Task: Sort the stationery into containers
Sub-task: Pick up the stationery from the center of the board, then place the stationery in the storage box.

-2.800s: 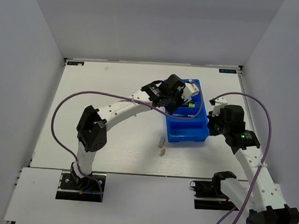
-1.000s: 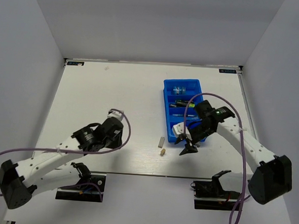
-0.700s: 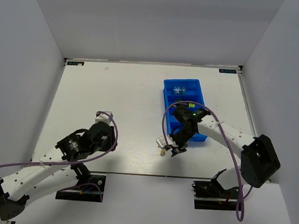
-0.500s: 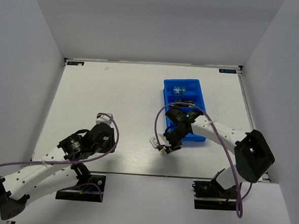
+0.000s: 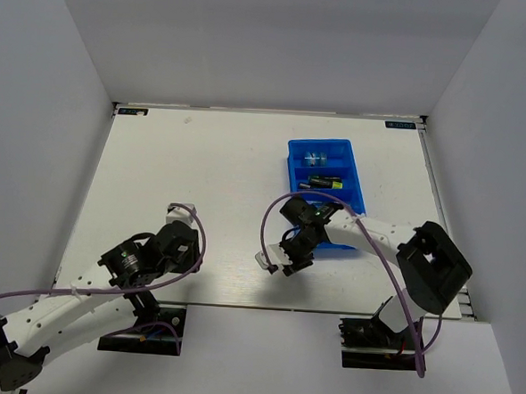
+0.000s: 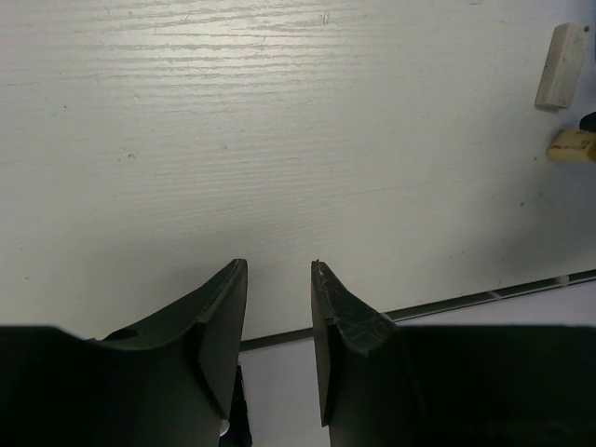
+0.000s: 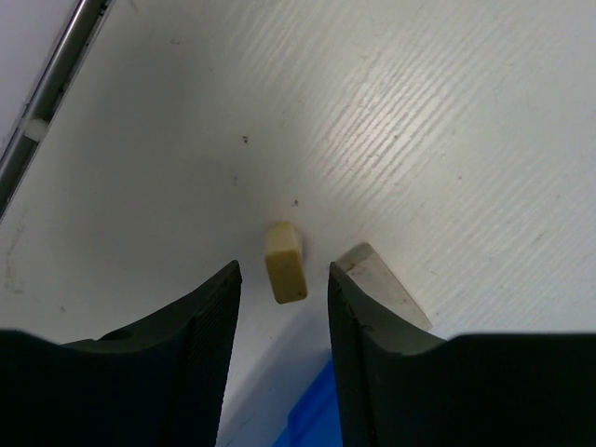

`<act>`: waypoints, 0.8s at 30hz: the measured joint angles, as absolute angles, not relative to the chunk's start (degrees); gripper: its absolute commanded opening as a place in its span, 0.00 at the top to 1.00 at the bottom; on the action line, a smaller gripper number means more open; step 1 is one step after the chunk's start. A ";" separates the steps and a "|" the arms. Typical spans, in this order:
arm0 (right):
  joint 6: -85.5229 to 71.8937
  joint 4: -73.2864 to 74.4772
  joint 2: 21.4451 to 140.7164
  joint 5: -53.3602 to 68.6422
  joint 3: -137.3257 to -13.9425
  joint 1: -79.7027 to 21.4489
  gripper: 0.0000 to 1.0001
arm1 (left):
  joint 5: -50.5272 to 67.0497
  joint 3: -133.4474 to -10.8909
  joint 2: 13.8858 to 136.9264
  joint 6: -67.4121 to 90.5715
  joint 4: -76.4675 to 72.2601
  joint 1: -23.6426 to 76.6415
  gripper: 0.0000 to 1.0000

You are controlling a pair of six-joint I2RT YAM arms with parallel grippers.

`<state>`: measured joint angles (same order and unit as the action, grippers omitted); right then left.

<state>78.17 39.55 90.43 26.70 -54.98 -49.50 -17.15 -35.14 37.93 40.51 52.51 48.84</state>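
Observation:
The blue tray lies right of centre and holds a blue pack and dark highlighters. My right gripper hangs low over the table at the tray's near left corner. In the right wrist view the right gripper is open, and the tiny tan piece lies on the table between its fingertips, untouched. The grey eraser lies beside the right finger. My left gripper is open and empty near the front edge; the eraser and the tan piece lie far to its right.
White walls enclose the table on three sides. The table's front edge strip runs just past my left fingertips. A corner of the tray shows under the right gripper. A purple cable loops above the right wrist.
My right gripper has moved left from the tray's near end to the tan piece, and its jaws have widened. The left arm has drawn back a little toward the front edge.

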 measured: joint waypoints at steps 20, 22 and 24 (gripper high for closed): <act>62.04 44.47 84.29 25.52 -66.50 -52.64 1.00 | -8.32 -32.58 53.10 36.27 33.78 48.88 0.48; 58.02 45.17 81.47 23.64 -72.23 -52.62 1.00 | -6.28 -33.69 58.08 35.42 29.65 49.08 0.47; 55.29 45.95 78.48 19.94 -75.92 -52.53 1.00 | -4.54 -35.73 63.53 34.96 26.33 49.52 0.45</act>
